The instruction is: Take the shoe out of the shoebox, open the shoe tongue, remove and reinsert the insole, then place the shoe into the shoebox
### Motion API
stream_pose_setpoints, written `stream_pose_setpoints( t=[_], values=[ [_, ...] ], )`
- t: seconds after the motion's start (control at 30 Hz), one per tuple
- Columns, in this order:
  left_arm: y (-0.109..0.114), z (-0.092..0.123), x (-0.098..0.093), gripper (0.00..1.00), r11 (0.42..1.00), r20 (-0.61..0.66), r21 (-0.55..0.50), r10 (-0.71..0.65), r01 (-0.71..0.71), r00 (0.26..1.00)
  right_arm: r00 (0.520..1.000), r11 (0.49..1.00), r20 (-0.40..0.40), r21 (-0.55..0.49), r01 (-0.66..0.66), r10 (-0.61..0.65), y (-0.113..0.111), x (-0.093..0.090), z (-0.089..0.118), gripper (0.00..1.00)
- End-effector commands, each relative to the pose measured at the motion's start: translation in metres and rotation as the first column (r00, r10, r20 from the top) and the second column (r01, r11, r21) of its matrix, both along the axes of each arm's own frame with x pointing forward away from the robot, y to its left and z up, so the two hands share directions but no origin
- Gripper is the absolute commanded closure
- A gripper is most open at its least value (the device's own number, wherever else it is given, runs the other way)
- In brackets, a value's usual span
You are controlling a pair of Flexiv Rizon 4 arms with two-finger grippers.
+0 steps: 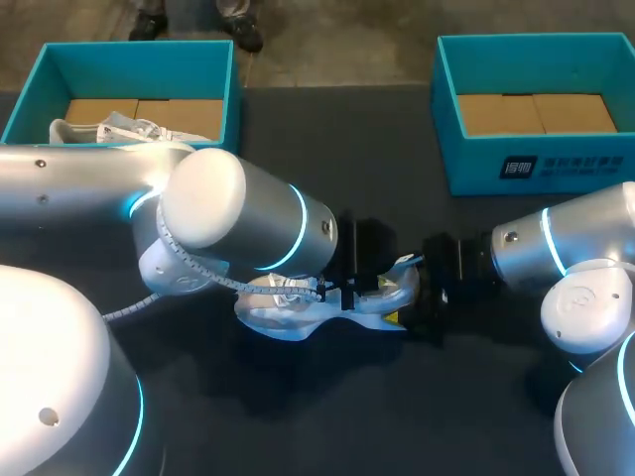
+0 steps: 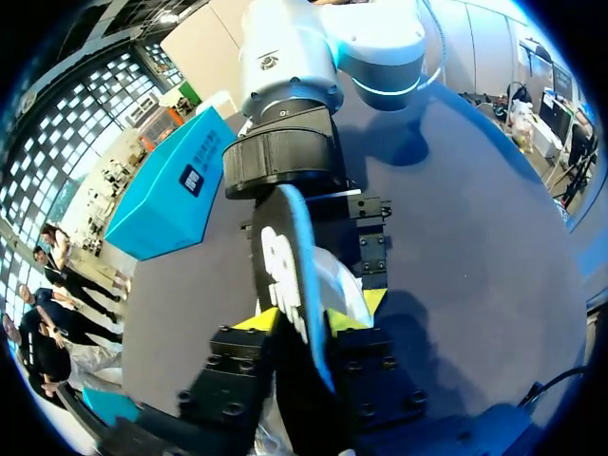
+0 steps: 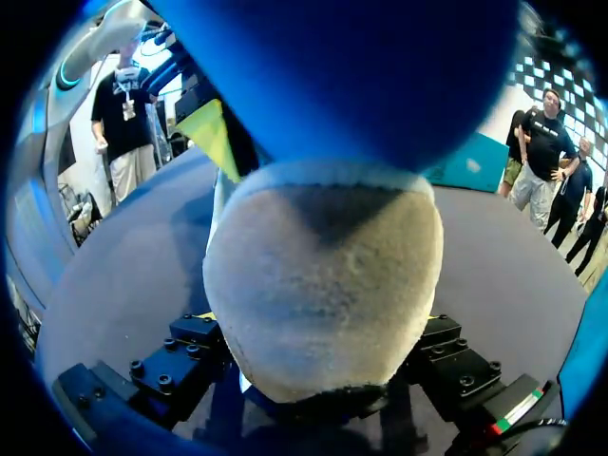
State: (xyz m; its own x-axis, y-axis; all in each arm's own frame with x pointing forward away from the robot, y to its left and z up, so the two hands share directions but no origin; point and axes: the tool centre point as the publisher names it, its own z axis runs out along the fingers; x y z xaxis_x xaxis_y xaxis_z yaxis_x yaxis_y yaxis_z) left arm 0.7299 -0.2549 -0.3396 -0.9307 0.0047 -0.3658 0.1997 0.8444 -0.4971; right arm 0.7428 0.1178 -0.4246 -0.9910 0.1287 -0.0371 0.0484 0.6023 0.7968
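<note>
Dark matte table (image 1: pixel 327 416), white laced shoe (image 1: pixel 281 319) — thin, blue-edged insole (image 2: pixel 285 266) upright.

From table (image 1: pixel 347 129) centre:
- Middle blocked: shoe (image 1: pixel 288 307) and on-edge insole (image 2: pixel 290 275) fill gap between left arm (image 1: pixel 238 223) from 9 and right arm (image 1: pixel 566 248) from 3.
- Left shoebox (image 1: pixel 139 50) at 10, right shoebox (image 1: pixel 516 164) at 2.
- You get open lane at 12 between boxes, bare strip at 6.

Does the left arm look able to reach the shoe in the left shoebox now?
Probably not at once: the shoebox is open above that shoe, but the left gripper is busy at the insole of the other shoe.
</note>
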Motion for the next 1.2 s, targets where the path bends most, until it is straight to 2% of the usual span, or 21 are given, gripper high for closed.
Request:
stream_pose_setpoints(
  t=[0.03,0.17,0.5,0.73,0.9,1.2],
  values=[
    [-0.002,-0.002,0.0,1.0,1.0,-0.002,0.001,-0.007,0.007,1.0,1.0,1.0,0.0,-0.005,0.001,-0.001,0.001,0.003,-0.003,1.0],
    [0.001,0.002,-0.002,1.0,1.0,-0.009,-0.001,-0.016,0.016,1.0,1.0,1.0,0.0,-0.005,0.001,-0.001,0.001,0.003,-0.003,1.0],
    [0.014,0.046,-0.009,1.0,0.994,-0.009,-0.09,-0.06,0.059,0.998,1.0,1.0,0.0,-0.005,0.001,-0.001,0.001,0.003,-0.003,1.0],
    [0.012,0.069,0.002,1.0,0.987,-0.054,-0.134,-0.098,0.09,0.994,1.0,1.0,0.0,-0.005,0.001,-0.001,0.001,0.003,-0.003,1.0],
    [0.004,0.08,0.011,1.0,0.969,-0.123,-0.204,-0.17,0.143,0.978,1.0,1.0,0.0,-0.005,0.001,-0.001,0.001,0.003,-0.003,1.0],
    [-0.002,0.098,0.015,1.0,0.922,-0.232,-0.299,-0.319,0.245,0.919,1.0,1.0,0.0,-0.005,0.001,-0.001,0.001,0.003,-0.003,1.0]
  ],
)
